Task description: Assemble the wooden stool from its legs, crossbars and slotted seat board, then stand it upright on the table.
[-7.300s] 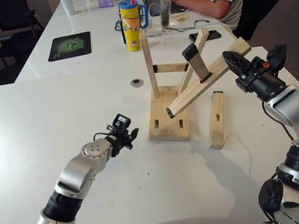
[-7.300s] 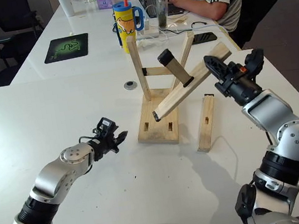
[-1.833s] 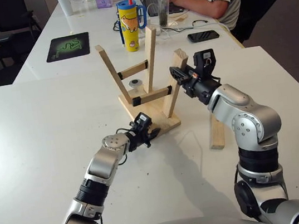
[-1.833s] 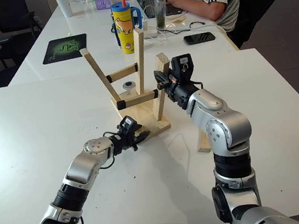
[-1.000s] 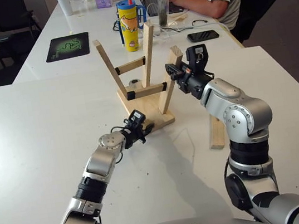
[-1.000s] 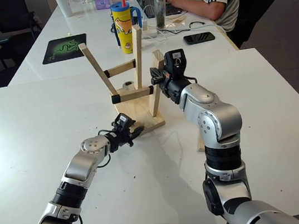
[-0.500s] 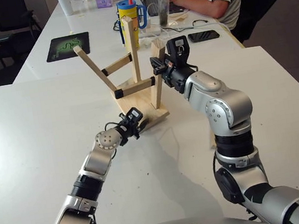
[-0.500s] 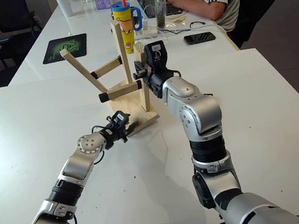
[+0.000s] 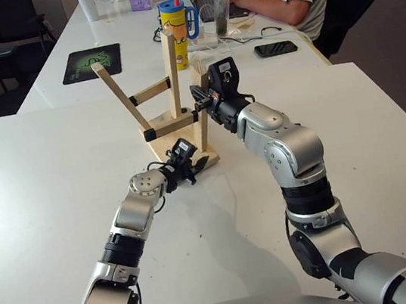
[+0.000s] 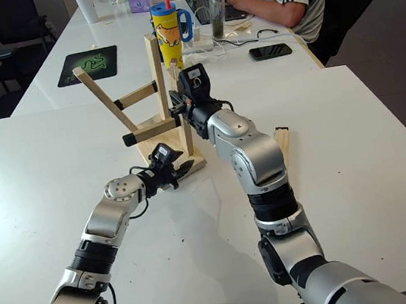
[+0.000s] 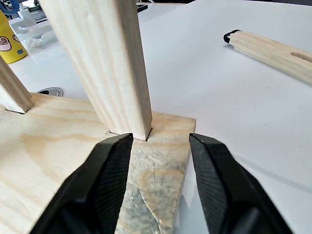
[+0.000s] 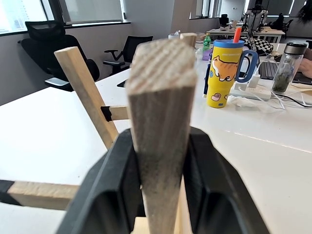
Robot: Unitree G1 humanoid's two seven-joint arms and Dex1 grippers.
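The stool (image 9: 170, 111) sits upside down near the middle of the white table (image 9: 57, 197), its seat board (image 11: 58, 146) down on the tabletop and its legs pointing up. My right gripper (image 9: 202, 106) is clamped on the leg (image 12: 161, 87) at the near right corner, high up by its free end, with a finger pressed against each side of the wood. My left gripper (image 11: 160, 141) is low at the board's near corner, just in front of where that leg enters its slot. Its fingers (image 11: 112, 170) are spread apart over the board's surface and squeeze nothing. Of the two far legs, one stands about straight and the other leans outward to my left, with a crossbar (image 9: 152, 92) joining them. A second crossbar (image 9: 172, 124) with black ends runs lower down, across to the leg I hold. One loose leg (image 11: 273, 46) lies flat on the table off to my right, apart from the stool.
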